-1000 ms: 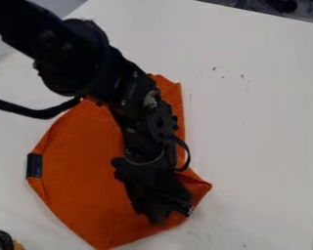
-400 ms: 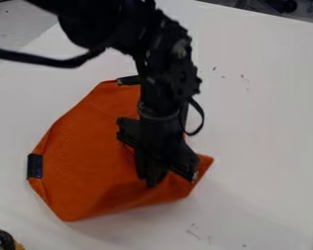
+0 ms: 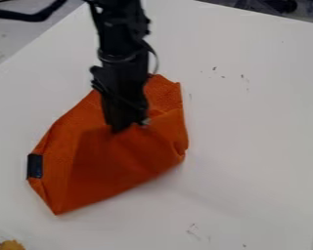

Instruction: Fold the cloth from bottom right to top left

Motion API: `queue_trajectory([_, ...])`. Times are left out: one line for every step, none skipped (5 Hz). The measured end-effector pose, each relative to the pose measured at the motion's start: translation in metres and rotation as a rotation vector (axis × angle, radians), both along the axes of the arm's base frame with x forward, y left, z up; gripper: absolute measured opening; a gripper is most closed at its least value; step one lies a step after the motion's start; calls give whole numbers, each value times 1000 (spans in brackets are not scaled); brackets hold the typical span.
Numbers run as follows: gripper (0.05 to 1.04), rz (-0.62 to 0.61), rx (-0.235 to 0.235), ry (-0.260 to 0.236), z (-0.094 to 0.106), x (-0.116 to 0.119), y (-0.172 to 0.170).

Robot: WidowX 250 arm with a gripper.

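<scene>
With the white table (image 3: 251,132) as the base surface, seen at a downward slant, the setup reads as follows.

Orange cloth (image 3: 80,171): on the table, left of centre and reaching into the middle of the view. Its lower end narrows to a blunt point toward the bottom left. The right-hand part is bunched and creased, with material drawn up at the gripper and a rumpled edge on the right. One corner area shows above and to the right of the gripper.

Arm (image 3: 122,22): enters from the top edge, left of centre. Visible section runs steeply down the view, close to vertical, leaning slightly so that its lower end sits a little farther right. Its lower end is over the upper middle of the cloth.

Gripper (image 3: 130,126): pointed downward, tips at the cloth, roughly in line with the arm above. Fingers closed on a gathered fold of the cloth; the cloth hides the exact pinch.

Black cable (image 3: 25,16): curves from the upper left toward the arm. A thinner cable bows out along the arm's right side, just above the gripper.

Black patch (image 3: 34,166): on the cloth's left edge.

Yellow-brown item (image 3: 11,245): bottom left corner, partly cut off; identity unclear.

Dark specks (image 3: 214,69): on the table, upper right of the cloth.
</scene>
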State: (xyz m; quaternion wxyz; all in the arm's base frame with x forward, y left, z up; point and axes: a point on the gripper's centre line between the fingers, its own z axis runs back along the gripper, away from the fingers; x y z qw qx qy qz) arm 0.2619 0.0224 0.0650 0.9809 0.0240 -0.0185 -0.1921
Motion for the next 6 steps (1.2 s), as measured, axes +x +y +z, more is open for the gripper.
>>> queue_trajectory([62,-99,-42,-19,-12,23,33])
queue_trajectory([62,-52,-134,-25,-36,29,49])
queue_trajectory([85,17,-171,-43,-47,22,40])
queue_trajectory([246,53,-157,-56,-51,19,32])
queue_trajectory([516,56,-154,-46,-43,19,32])
queue_trajectory([823,29,-101,-40,-36,26,36])
